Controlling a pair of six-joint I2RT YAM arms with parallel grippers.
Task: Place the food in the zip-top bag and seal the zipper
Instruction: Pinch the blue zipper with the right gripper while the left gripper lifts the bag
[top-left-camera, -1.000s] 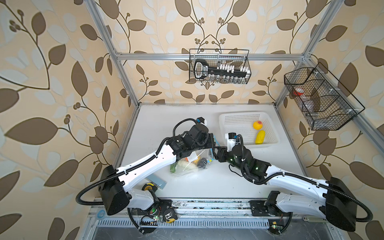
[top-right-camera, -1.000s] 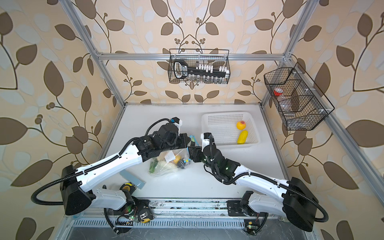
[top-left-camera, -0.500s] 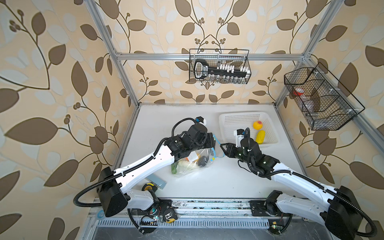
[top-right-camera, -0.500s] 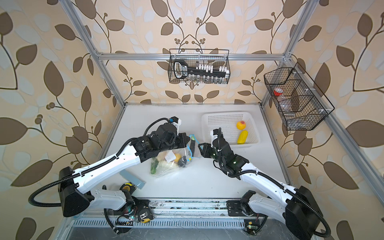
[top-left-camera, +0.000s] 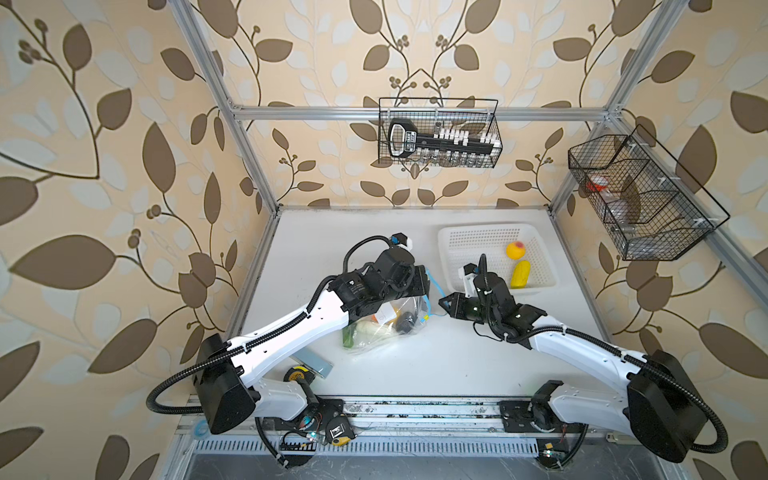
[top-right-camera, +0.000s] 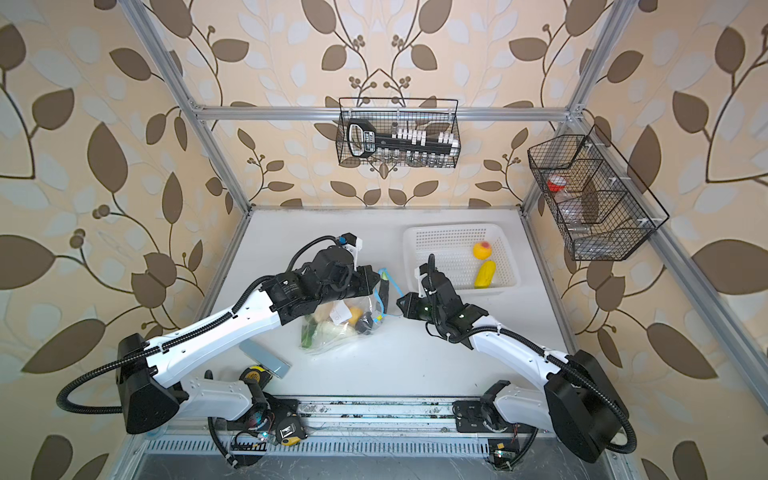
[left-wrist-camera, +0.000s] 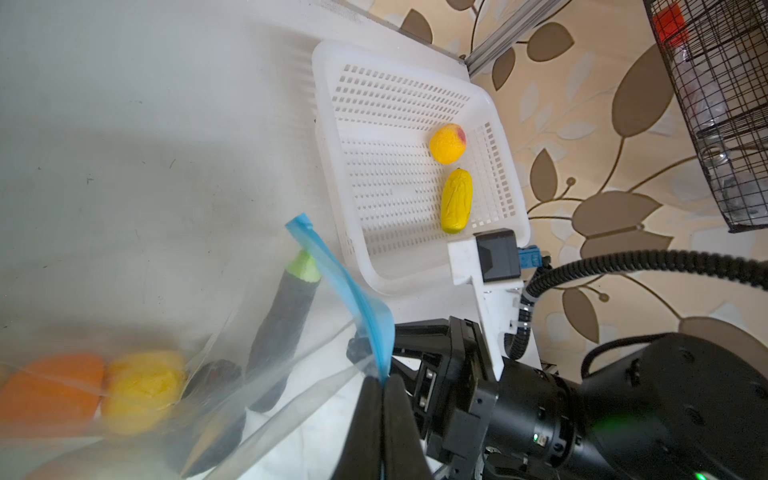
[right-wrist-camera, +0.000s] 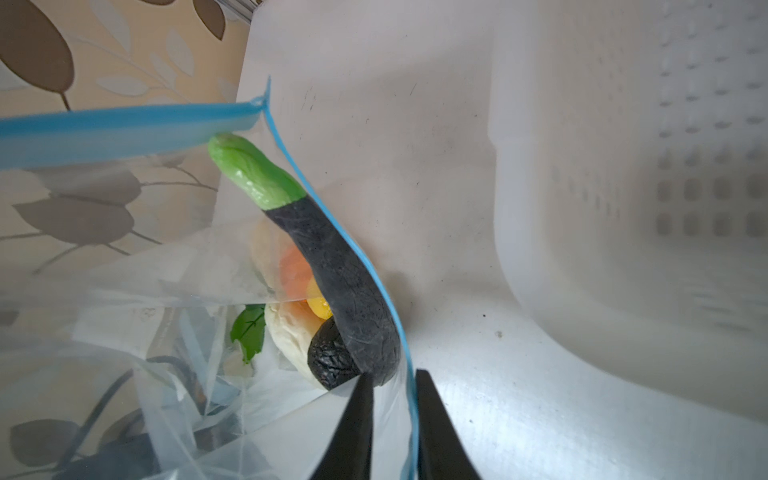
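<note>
Right wrist view: right hand (right-wrist-camera: 394, 376) straddles zipper (right-wrist-camera: 361, 257) edge, basket (right-wrist-camera: 582, 208) wall near.

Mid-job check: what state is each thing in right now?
zip-top bag: mouth open, partly filled.
zipper: unsealed.
left gripper: shut on zipper.
right gripper: open, straddling zipper.
eggplant: in bag, tip at mouth.
peach: in basket, unbagged.
corn: in basket, unbagged.
</note>
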